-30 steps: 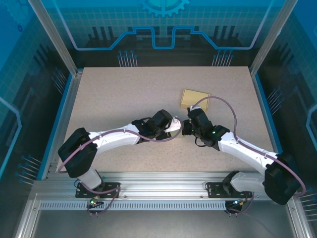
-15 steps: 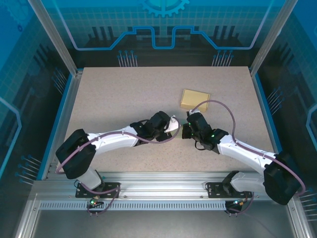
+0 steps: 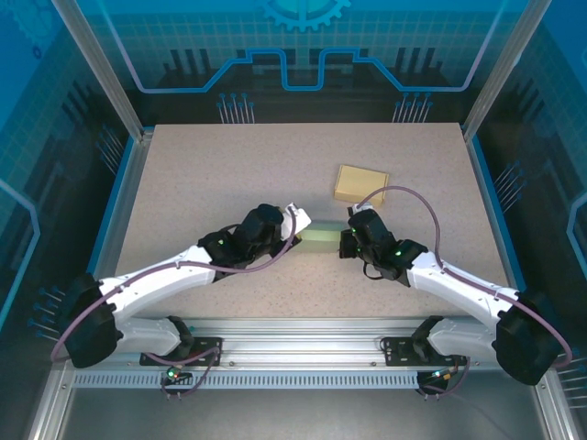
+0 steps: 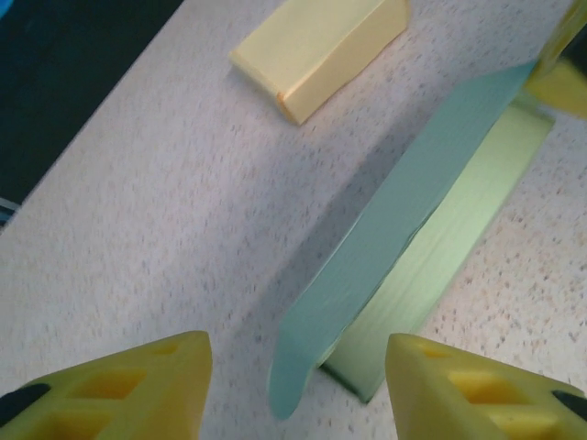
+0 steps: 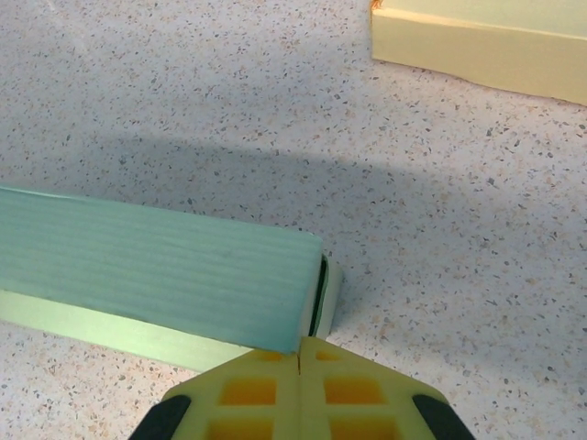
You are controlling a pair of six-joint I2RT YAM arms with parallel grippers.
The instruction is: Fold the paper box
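The paper box (image 3: 319, 239) is a long pale green carton lying flat mid-table between both grippers. In the left wrist view its teal lid (image 4: 431, 183) stands lifted at an angle over the lighter base (image 4: 472, 225). My left gripper (image 3: 295, 218) is open, its yellow fingers (image 4: 138, 385) spread just short of the box's left end, touching nothing. My right gripper (image 3: 347, 240) is shut, its joined tips (image 5: 301, 353) resting against the box's right end corner (image 5: 312, 293), where a thin dark gap shows under the lid.
A closed yellow box (image 3: 360, 182) lies on the table behind the right gripper, also seen as the yellow box (image 4: 321, 46) and the yellow box (image 5: 477, 41). Speckled tabletop (image 3: 211, 174) stretches left and back. Blue enclosure walls ring the table.
My left arm has drawn back to the left, off the box, uncovering the green carton. Its jaws widened, then narrowed a little. The right gripper has stayed put.
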